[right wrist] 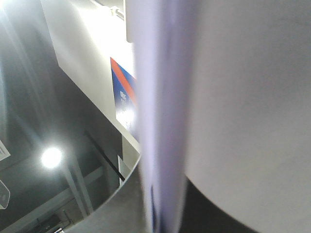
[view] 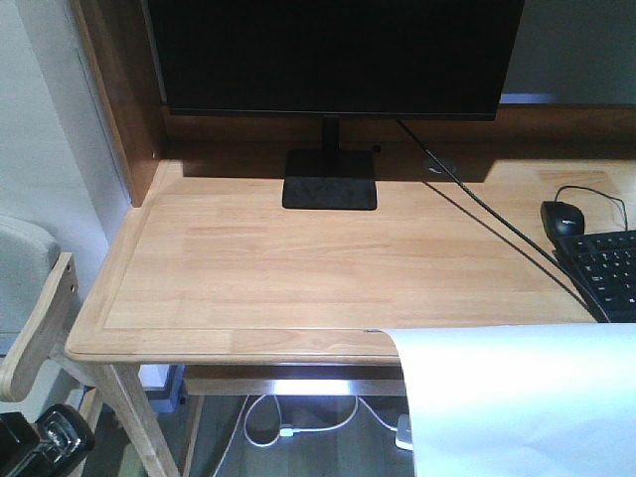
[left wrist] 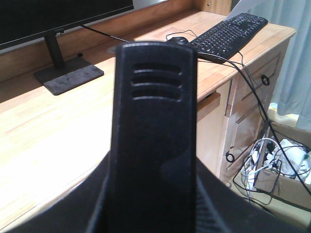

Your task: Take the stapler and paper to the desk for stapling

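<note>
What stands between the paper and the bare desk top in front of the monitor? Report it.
Nothing visible. The paper overlaps the front edge of the desk, right of centre; the wood ahead is bare up to the monitor stand. The keyboard and mouse sit beyond its right half, off that path.

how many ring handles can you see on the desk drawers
2. The upper ring handle is on the drawer front below the keyboard. The lower ring handle sits down and to its left. More may be hidden behind the stapler.
</note>
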Motion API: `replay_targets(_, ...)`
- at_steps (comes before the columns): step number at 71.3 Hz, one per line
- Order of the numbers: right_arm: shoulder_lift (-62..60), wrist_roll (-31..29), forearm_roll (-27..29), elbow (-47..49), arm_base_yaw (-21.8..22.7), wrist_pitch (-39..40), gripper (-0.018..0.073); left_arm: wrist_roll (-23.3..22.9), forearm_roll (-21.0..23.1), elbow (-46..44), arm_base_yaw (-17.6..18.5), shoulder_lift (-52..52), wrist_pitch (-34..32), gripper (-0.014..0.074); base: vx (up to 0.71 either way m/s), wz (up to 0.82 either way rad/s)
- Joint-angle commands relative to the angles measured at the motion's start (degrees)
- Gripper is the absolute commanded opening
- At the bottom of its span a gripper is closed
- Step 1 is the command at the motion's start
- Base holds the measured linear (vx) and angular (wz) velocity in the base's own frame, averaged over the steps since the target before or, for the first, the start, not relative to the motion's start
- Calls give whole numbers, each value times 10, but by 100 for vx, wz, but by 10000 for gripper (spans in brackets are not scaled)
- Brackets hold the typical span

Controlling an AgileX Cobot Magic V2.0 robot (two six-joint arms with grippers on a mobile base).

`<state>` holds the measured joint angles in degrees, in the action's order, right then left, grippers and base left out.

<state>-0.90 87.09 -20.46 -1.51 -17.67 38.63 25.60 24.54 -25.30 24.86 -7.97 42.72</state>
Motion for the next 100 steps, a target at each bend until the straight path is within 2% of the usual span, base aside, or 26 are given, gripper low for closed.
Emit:
replay_targets(1,8,-4,2,-2,-2,26,-3,-5,20,-18,2,-8,-58,-6,6,0)
replay_targets(100,8,-4,2,-2,-2,26,-3,-5,20,-18,2,-8,-58,-6,5,0)
